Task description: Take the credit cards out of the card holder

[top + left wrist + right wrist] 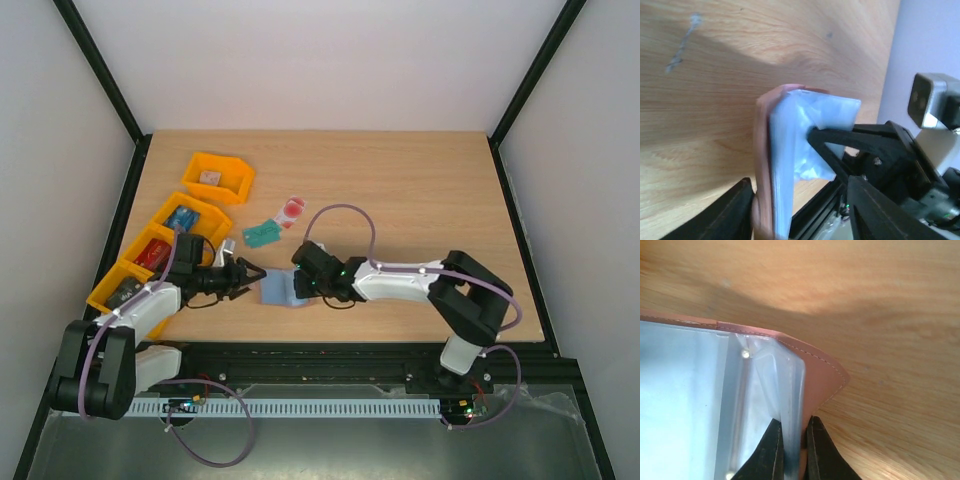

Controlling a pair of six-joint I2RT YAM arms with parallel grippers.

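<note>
Card holder (278, 290) clamped at one edge by right gripper (792, 442); left gripper (800, 200) part-open around opposite edge. Lies open, long axis left-right.

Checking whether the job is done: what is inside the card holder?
The open card holder shows grey-blue lining and clear plastic sleeves, no card visible. The right gripper, shut on one sleeve, covers the holder's right part from above.
</note>
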